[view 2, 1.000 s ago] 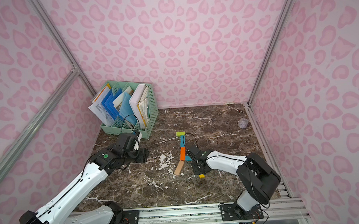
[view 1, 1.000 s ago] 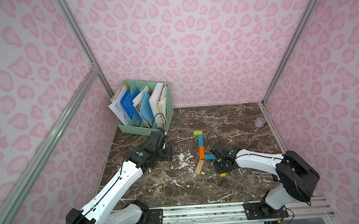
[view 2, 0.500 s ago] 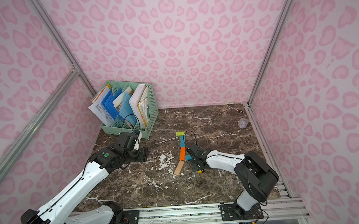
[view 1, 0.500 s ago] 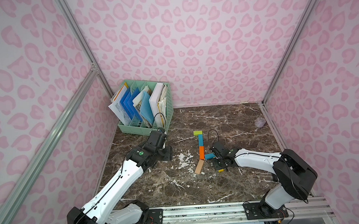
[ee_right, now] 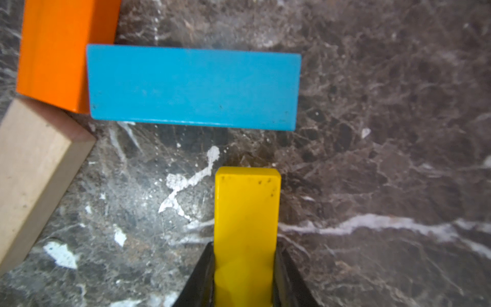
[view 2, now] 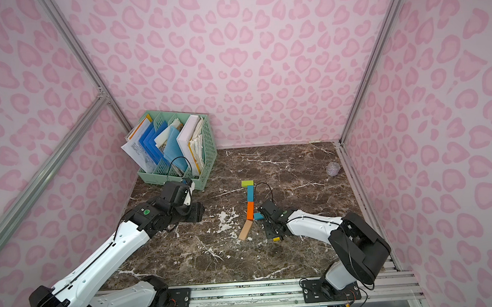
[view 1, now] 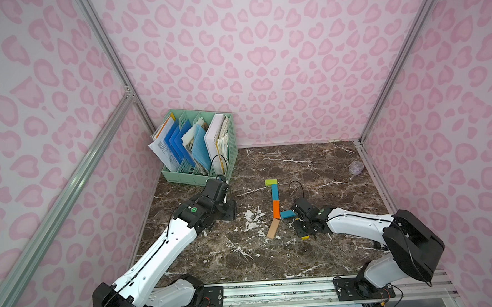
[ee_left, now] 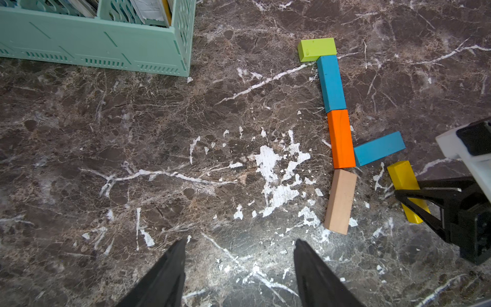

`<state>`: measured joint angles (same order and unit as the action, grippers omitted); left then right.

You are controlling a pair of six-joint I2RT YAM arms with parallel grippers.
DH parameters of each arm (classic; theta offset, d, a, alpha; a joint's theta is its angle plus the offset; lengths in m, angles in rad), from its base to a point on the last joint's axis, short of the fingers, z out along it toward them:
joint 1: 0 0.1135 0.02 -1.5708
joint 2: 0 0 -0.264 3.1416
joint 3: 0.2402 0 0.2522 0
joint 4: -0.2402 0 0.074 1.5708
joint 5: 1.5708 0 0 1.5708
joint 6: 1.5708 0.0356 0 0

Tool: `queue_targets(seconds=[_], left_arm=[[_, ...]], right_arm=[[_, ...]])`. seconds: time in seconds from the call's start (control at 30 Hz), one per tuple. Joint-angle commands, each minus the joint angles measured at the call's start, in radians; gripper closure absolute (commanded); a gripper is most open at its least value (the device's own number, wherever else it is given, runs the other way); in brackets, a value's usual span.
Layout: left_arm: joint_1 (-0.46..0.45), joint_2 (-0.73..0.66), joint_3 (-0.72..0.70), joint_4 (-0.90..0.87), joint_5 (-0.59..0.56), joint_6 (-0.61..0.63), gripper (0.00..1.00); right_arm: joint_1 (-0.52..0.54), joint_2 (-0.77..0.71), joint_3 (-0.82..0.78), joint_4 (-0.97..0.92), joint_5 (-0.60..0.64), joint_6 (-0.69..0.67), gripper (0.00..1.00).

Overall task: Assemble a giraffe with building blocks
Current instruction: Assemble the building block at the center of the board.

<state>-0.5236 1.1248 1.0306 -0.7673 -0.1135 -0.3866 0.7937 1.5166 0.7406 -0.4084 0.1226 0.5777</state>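
Note:
The giraffe lies flat on the marble: lime-green head (view 1: 271, 182), teal neck block (view 1: 275, 192), orange block (view 1: 276, 209), teal body block (view 1: 287, 214) sticking out sideways, and tan leg (view 1: 273, 228) slanting off the orange end. My right gripper (view 1: 302, 229) is shut on the yellow block (ee_right: 247, 207), low over the table. The block's free end points at the teal body (ee_right: 194, 87) with a small gap between them. My left gripper (ee_left: 239, 244) stands open and empty, left of the figure, near the tan block (ee_left: 340, 202).
A mint-green file rack (view 1: 199, 174) with folders and papers stands at the back left, close behind the left wrist. A small pale ball (view 1: 356, 167) lies by the right wall. Pink walls close in three sides; a metal rail (view 1: 275, 291) runs along the front.
The right gripper has shifted slightly beside the teal body block, with the yellow block still in its jaws. The left arm has stayed put.

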Motion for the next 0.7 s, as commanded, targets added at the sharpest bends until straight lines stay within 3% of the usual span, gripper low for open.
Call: queue_targets(seconds=[0.0,0.07,0.17,0.37,0.67], left_arm=[[0.001,-0.003,0.004,-0.003,0.006,0.005,0.32],[0.000,-0.006,0.003,-0.004,0.008,0.005,0.32],[0.000,-0.004,0.002,-0.004,0.008,0.005,0.32],[0.000,0.009,0.008,-0.010,0.005,0.009,0.32],[0.002,0.012,0.006,-0.011,0.008,0.006,0.32]], right_arm=[[0.003,0.014,0.003,-0.083,-0.052,0.007,0.53],[0.001,0.013,0.024,-0.081,-0.053,0.000,0.37],[-0.036,-0.007,0.090,-0.077,-0.063,-0.017,0.28],[-0.174,0.008,0.274,-0.063,-0.106,-0.032,0.28],[-0.260,0.289,0.439,-0.082,0.007,-0.026,0.34]])
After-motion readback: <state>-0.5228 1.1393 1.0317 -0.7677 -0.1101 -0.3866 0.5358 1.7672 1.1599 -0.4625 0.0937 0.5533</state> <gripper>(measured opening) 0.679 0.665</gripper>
